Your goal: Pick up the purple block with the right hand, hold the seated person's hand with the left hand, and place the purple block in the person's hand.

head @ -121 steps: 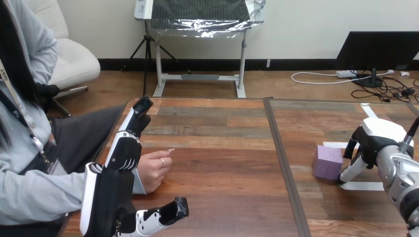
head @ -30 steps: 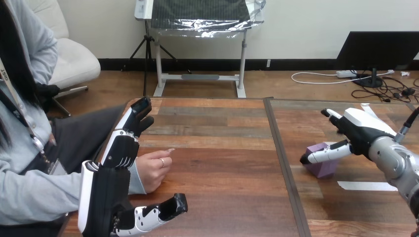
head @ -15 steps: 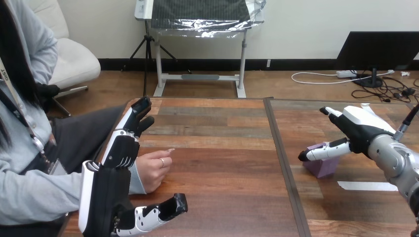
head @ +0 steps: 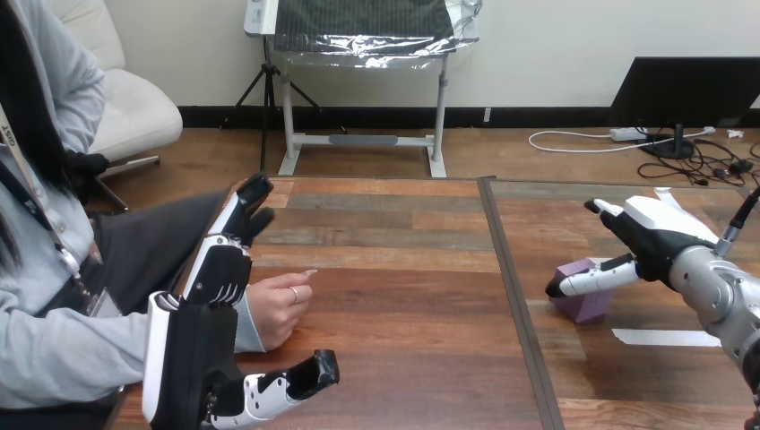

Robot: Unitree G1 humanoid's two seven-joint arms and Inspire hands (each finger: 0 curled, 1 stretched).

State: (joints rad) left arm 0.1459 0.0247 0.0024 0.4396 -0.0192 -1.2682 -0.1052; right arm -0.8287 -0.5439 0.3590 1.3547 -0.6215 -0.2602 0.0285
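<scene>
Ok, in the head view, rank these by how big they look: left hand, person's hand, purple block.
1. Left hand: clearly largest, though it is nearest the camera.
2. Person's hand.
3. Purple block: looks only slightly smaller, and the right hand partly covers it, so 2 and 3 are close.

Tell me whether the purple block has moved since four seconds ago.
Yes. The purple block has shifted slightly left, away from the white tape strip and toward the table seam.
</scene>
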